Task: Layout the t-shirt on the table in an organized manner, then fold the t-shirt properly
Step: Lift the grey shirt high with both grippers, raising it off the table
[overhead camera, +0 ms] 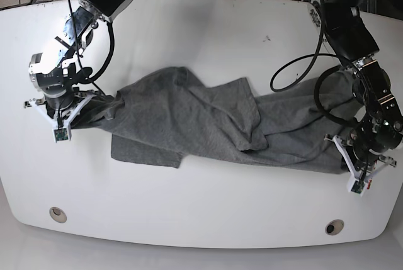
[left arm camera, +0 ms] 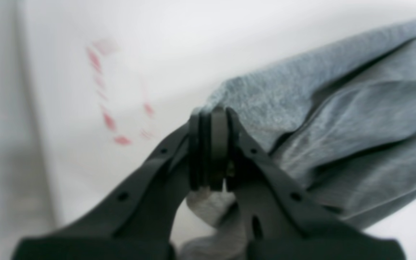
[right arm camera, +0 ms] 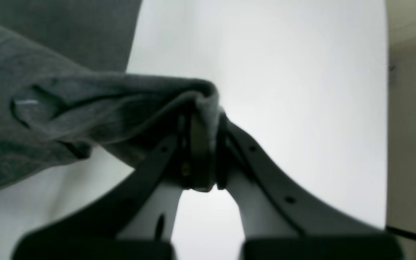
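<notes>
Across mid-frame in base: t-shirt [overhead camera: 208, 125] stretched rumpled over the table [overhead camera: 208, 43] between both arms.
Wrist views add: left gripper [left arm camera: 213, 148] and right gripper [right arm camera: 202, 151] each clenched on a cloth edge; red-striped sticker [left arm camera: 116, 94] only upper left of left wrist.

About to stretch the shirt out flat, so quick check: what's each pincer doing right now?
Left pincer: closed, gripping an edge of the grey shirt.
Right pincer: closed, gripping the shirt's other end.
</notes>
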Controlling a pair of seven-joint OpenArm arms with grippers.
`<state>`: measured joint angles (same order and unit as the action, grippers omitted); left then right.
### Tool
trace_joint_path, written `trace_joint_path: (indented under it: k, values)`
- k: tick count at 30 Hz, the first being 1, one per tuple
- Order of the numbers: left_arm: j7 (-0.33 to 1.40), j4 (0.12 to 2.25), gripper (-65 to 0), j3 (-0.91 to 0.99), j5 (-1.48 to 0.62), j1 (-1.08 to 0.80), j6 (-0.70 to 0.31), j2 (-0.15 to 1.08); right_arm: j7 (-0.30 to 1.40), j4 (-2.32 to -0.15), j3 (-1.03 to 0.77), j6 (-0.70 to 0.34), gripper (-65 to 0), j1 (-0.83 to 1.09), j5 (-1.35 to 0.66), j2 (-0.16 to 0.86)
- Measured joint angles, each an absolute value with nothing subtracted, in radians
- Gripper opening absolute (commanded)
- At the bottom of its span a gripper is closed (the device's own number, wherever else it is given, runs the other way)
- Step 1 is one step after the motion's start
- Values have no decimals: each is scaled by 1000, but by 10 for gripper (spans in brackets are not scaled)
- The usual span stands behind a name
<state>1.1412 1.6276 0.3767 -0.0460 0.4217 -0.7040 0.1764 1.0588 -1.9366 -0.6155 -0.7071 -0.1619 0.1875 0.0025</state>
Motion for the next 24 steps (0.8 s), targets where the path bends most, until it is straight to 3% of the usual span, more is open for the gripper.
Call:
trace_joint_path:
  k: [24]
  values:
    - [1243,1693,-650,376,-42,919,-703,209,1066,-1901,-321,-707,-647,-630,184,242]
